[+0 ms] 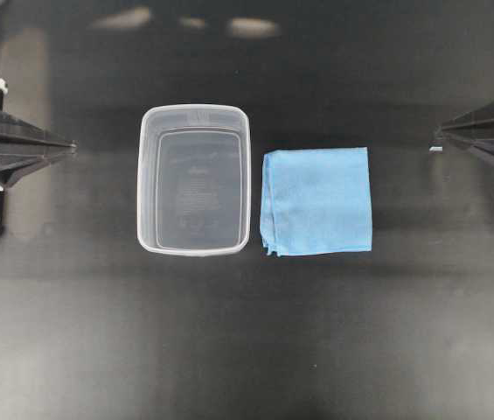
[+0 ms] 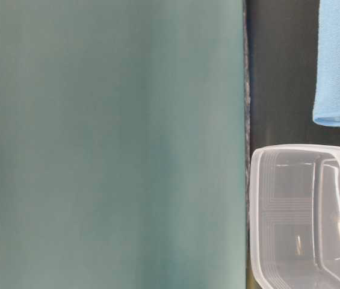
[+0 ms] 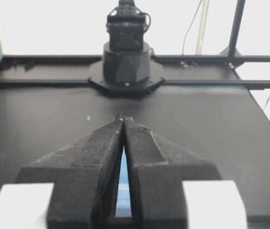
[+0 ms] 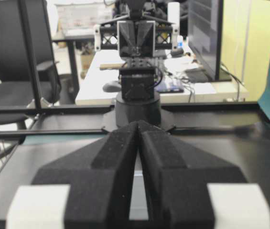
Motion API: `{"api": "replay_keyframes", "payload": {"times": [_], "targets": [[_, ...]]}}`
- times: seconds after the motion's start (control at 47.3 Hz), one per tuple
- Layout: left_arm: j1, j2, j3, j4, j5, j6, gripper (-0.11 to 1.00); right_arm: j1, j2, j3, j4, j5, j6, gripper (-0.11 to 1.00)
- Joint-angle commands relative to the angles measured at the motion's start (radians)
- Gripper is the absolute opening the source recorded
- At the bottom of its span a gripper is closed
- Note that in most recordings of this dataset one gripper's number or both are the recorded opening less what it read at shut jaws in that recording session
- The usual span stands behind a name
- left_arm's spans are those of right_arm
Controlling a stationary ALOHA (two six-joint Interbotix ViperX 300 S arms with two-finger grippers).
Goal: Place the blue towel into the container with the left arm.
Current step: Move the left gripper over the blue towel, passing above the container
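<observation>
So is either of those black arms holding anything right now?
No. Both the left tool and right tool are shut on nothing, parked at the edges. The blue towel lies beside the container.

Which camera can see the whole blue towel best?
The overhead view: the blue towel lies flat and fully visible beside the container. The table-level view catches only one corner. The left wrist view shows a blue sliver between the fingers; the right wrist view shows none.

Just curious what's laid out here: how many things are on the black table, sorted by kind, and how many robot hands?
Blue towel: 1
Clear container: 1
Robot hands, left hand and right hand: 2
Total: 4
</observation>
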Motion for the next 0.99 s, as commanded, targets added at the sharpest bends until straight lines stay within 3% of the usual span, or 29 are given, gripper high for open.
{"api": "replay_keyframes", "payload": {"times": [0.0,0.148,0.381,0.634,0.74,0.888,0.973], "targets": [[0.003,0.044,-0.081,0.040,-0.002,-0.017,0.06,-0.003,0.006,-0.017,0.003,-0.006,0.005,0.01],[0.005,0.114,-0.186,0.040,0.064,-0.017,0.01,-0.006,-0.006,-0.017,0.011,0.046,0.008,0.00],[0.005,0.293,-0.396,0.040,0.350,-0.020,0.01,-0.003,-0.029,-0.009,0.012,0.225,0.014,0.00],[0.002,0.523,-0.624,0.040,0.566,-0.011,0.01,-0.006,-0.087,0.018,0.012,0.359,0.098,0.03],[-0.008,0.627,-0.723,0.040,0.670,-0.009,0.01,-0.006,-0.120,0.025,0.012,0.379,0.104,0.20],[-0.015,0.764,-0.870,0.041,0.824,-0.003,0.01,-0.014,-0.169,0.029,0.012,0.390,0.106,0.59],[-0.014,0.827,-0.946,0.041,0.899,-0.003,0.01,-0.020,-0.196,0.035,0.012,0.390,0.106,0.75]]}}
